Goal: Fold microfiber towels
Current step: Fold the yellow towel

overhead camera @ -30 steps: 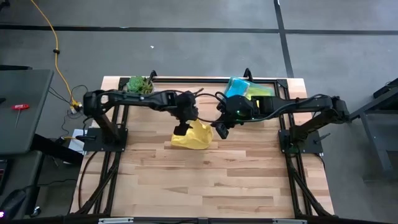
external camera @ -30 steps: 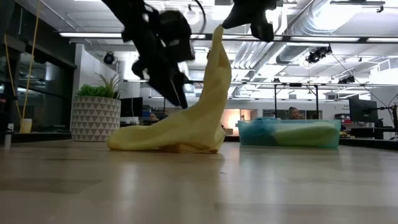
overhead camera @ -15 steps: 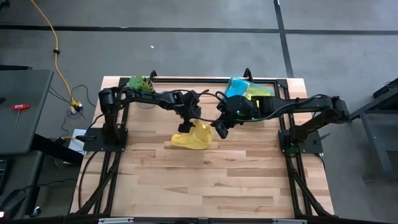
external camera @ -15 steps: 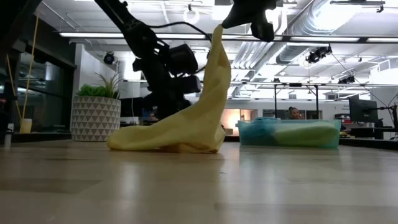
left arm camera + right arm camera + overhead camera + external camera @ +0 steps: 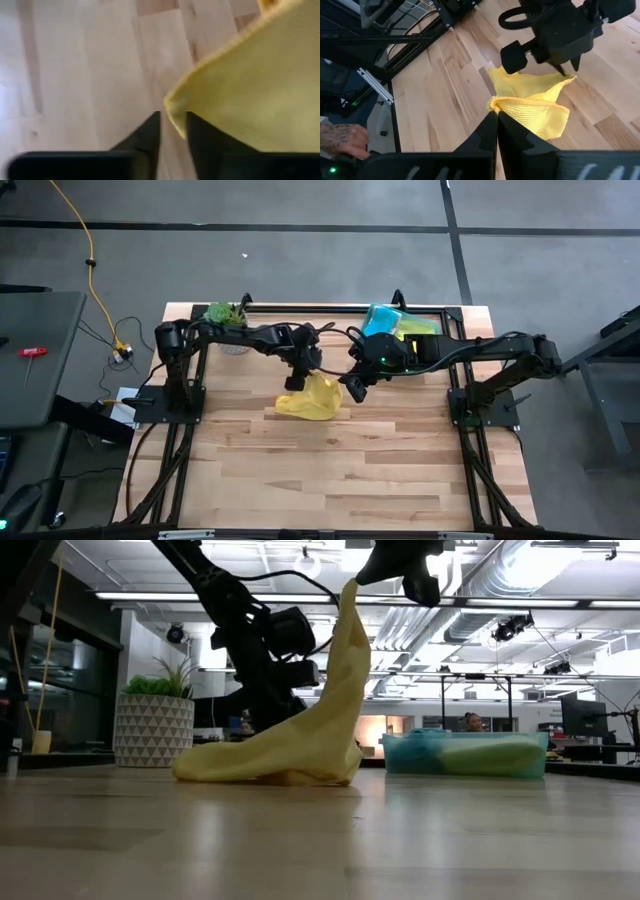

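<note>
Here, a potted plant (image 5: 224,314) stands at the table's (image 5: 330,470) far left. The left gripper (image 5: 173,131), fingers narrowly parted, straddles the yellow towel's (image 5: 312,396) corner at mid-table. The right gripper (image 5: 496,116) pinches another corner, lifting it. Far right sits a tray (image 5: 400,322) of towels.

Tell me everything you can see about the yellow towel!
The yellow towel is a soft, plain cloth. One corner is pinched up high by the shut right end effector, so it hangs like a tent, its bottom crumpled on the wooden table. The left end effector is around another corner.
</note>
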{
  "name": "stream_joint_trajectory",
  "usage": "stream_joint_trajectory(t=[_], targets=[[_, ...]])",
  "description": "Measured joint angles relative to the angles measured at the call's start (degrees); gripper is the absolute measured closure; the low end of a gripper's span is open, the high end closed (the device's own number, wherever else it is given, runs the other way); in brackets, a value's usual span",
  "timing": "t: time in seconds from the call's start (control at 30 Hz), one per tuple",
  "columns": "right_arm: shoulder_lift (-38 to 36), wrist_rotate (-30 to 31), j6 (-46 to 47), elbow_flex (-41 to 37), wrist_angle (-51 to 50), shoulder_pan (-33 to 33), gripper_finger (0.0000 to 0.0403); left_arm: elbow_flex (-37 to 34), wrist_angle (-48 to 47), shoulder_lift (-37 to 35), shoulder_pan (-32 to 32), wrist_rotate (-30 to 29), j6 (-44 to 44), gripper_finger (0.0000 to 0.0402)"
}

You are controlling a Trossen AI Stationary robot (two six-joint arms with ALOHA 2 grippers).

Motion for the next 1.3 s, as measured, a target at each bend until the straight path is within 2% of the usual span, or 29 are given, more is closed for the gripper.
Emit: stream_joint_trajectory(t=[0.1,0.17,0.3,0.5,0.57,0.67,0.73,0.87,1.1,1.2,1.3], targets=[[0.00,0.00,-0.07,0.00,0.00,-0.02,0.0403,0.00,0.49,-0.07,0.28,0.26,-0.50,0.0385],[0.00,0.00,-0.07,0.00,0.02,0.00,0.0403,0.00,1.26,0.19,0.20,0.27,-1.50,0.0388],[0.00,-0.01,-0.07,0.00,-0.06,0.02,0.0403,0.18,0.93,0.11,-0.63,-4.41,-1.97,0.0341],[0.00,-0.58,-0.07,0.00,-0.14,0.02,0.0403,3.59,-3.76,-0.12,-0.66,-5.68,-0.84,0.0255],[0.00,-0.68,-0.07,0.00,-0.17,0.02,0.0403,4.10,-3.95,-0.12,-0.84,-4.76,-0.47,0.0228],[0.00,-0.70,-0.07,0.00,-0.17,0.02,0.0403,4.44,-3.86,-0.11,-1.00,0.01,1.21,0.0197],[0.00,-0.72,-0.07,0.00,-0.17,0.02,0.0403,4.45,-3.52,0.52,-1.45,1.96,2.63,0.0185],[0.00,-0.88,0.15,0.00,-0.17,0.02,0.0403,4.42,-2.10,2.14,-2.15,2.32,3.91,0.0182],[0.00,-0.92,0.15,0.00,0.02,0.02,0.0403,4.42,-0.79,3.16,-2.18,1.02,4.24,0.0203],[0.00,-0.92,0.15,0.00,0.09,0.02,0.0403,4.42,-1.96,2.84,-2.17,-0.15,4.55,0.0250],[0.00,-0.92,0.15,0.00,0.09,0.02,0.0403,4.44,-3.12,2.72,-2.12,-0.15,4.55,0.0332]])
